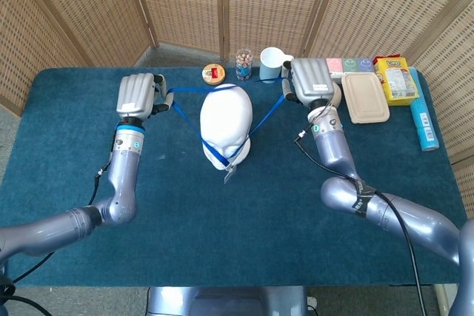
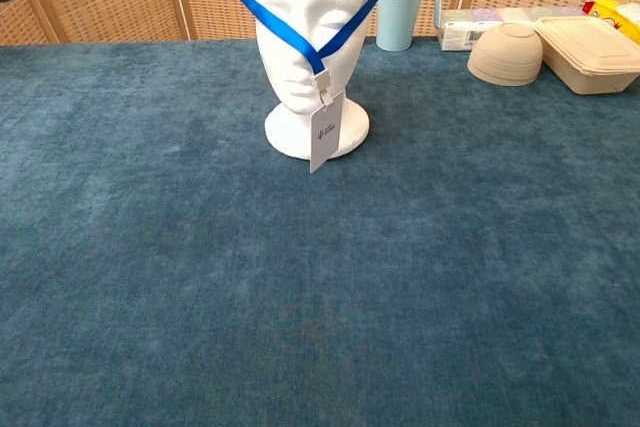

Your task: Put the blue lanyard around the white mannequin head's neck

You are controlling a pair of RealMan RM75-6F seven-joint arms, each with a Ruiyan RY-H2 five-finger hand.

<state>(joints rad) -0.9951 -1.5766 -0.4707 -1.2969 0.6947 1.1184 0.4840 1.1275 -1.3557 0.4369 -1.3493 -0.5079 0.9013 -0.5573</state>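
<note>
The card badge (image 2: 327, 129) is seen nearest, hanging at the front of the white mannequin head (image 1: 226, 120), level with its chin and just above the base on the counter (image 2: 320, 297). From the badge clip, the blue lanyard (image 2: 285, 29) is stretched up and outward in a V across the face. Each strap is carried to one raised hand: the left hand (image 1: 138, 95) is clamped on the left strap end, and the right hand (image 1: 311, 81) is clamped on the right strap end, both level with the crown. In the head view a rear run of strap is seen crossing at the back of the crown. The step in hand is judged to be lowering the opened loop over the head; the neck is not yet encircled. The next move is judged to require that the rear strap be carried down behind the head to the neck before release. Beyond, a cup (image 1: 271, 64) is stood at the counter's far edge.
</note>
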